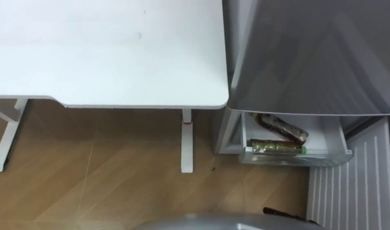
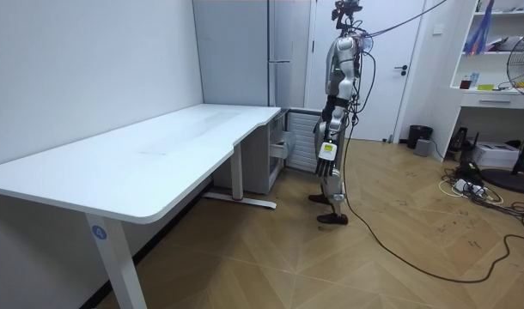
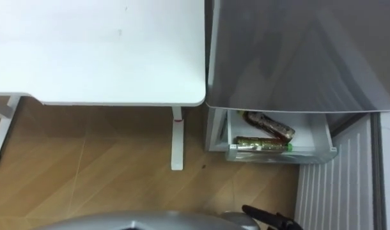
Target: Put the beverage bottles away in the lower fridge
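The lower fridge drawer is pulled out below the grey fridge body. Two drink bottles lie on their sides in it: one with a green cap along the front, and a dark one behind it at an angle. In the room view I stand upright facing the fridge, at the far end of the table. My left hand hangs at my side with relaxed fingers and holds nothing.
A long white table stands left of the fridge, with its leg near the drawer. The open lower door, ribbed white inside, stands to the drawer's right. The floor is wood. Shelves, a fan and cables lie behind me.
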